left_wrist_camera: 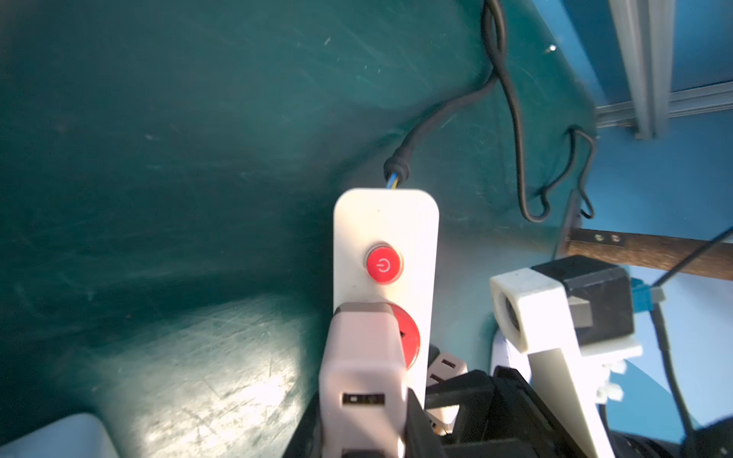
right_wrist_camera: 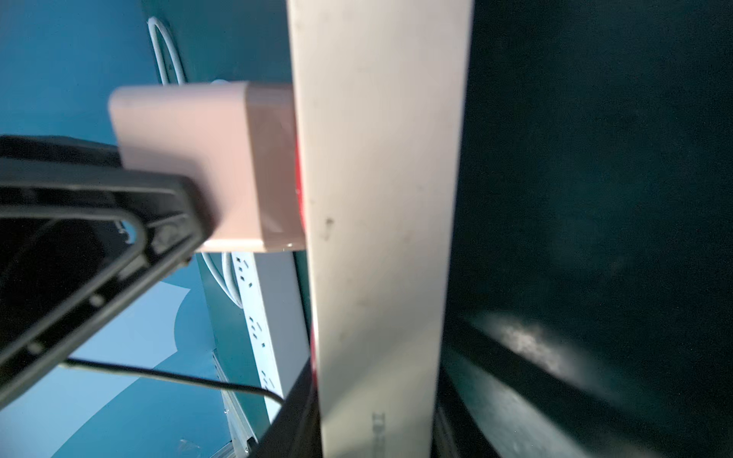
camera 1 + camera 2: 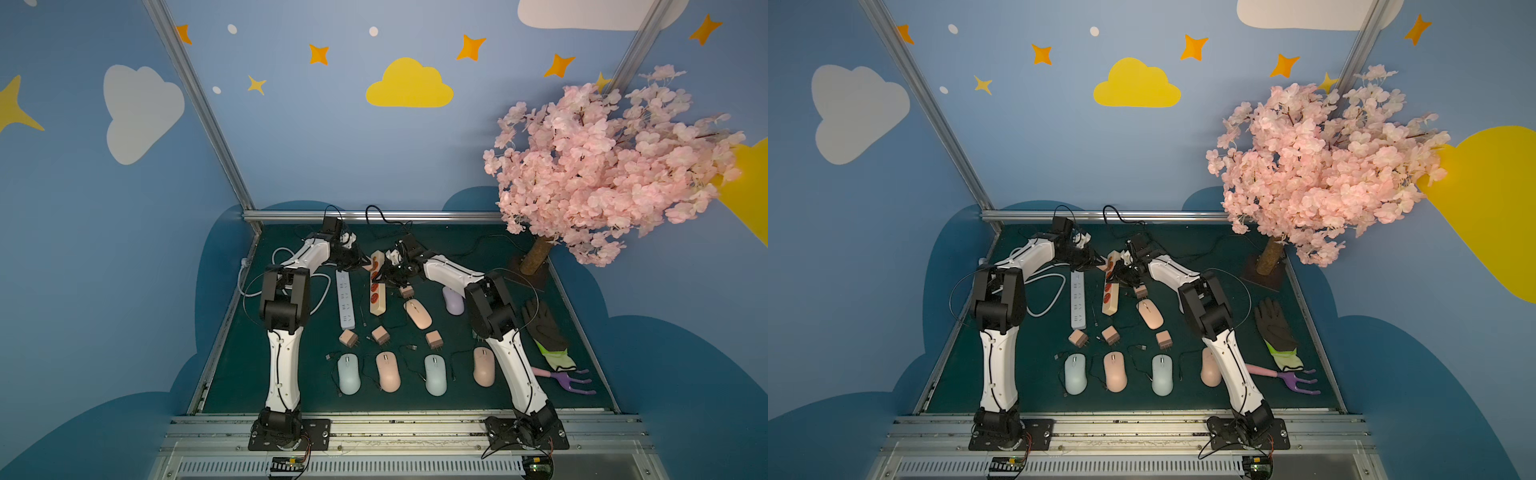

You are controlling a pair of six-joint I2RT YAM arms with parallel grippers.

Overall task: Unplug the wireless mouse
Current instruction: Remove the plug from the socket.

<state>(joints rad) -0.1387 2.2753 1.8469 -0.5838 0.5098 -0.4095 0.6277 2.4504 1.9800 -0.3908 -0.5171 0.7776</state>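
Note:
A cream power strip (image 3: 377,299) with red sockets lies mid-mat in both top views. A pink plug adapter (image 1: 363,368) sits in the socket just below its red power button (image 1: 383,265). My left gripper (image 1: 363,430) is shut on this adapter, with black fingers (image 1: 420,428) on both of its sides. My right gripper (image 2: 377,428) is shut on the strip (image 2: 380,238), one jaw on each broad face. The adapter's USB slot faces the left wrist camera, and no cable shows in it. Several mice lie on the mat; a pink mouse (image 3: 417,313) is nearest the strip.
A white power strip (image 3: 345,299) with its looped cable lies left of the cream one. Loose pink adapters (image 3: 348,338) and a row of mice (image 3: 388,371) lie nearer the front. A purple mouse (image 3: 453,300), glove (image 3: 544,328), garden fork (image 3: 569,380) and blossom tree (image 3: 602,166) stand on the right.

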